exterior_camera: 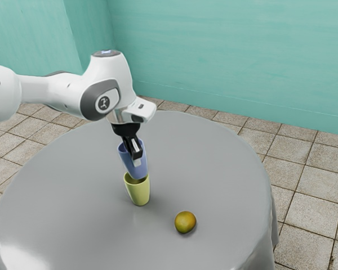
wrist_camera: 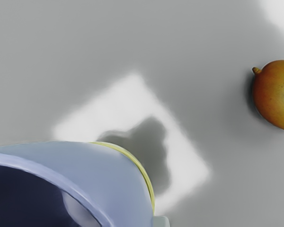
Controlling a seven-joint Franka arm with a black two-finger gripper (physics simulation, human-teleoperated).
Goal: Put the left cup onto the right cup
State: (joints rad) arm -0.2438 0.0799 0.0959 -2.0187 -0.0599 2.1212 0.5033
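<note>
Two cups meet near the middle of the round grey table [exterior_camera: 231, 185]. The blue cup [exterior_camera: 132, 164] hangs in the pincer [exterior_camera: 135, 152], its base dipping into the mouth of the yellow cup [exterior_camera: 137, 190], which stands upright on the table. The pincer is narrow, pinching the blue cup's wall at the rim. One black finger with a white pad shows on the outside, and the other appears to be inside the cup.

The blue cup leans, its mouth tipped toward the exterior view's left, so it is not square to the yellow one. To finish the step well, I would bring it upright over the yellow cup's centre. Then I would ease it straight down until it seats, and spread the fingers only once it bears its own weight. Letting go while it leans could topple it or knock the yellow cup over.

From the wrist, the blue cup [wrist_camera: 85, 175] is pale lavender-blue outside with a dark blue hollow and a smooth, rounded rim. A thin arc of the yellow cup's rim [wrist_camera: 145, 176] shows just past its wall. A yellow-orange fruit [exterior_camera: 185, 222] lies on the table apart from the cups, out of the way.
</note>
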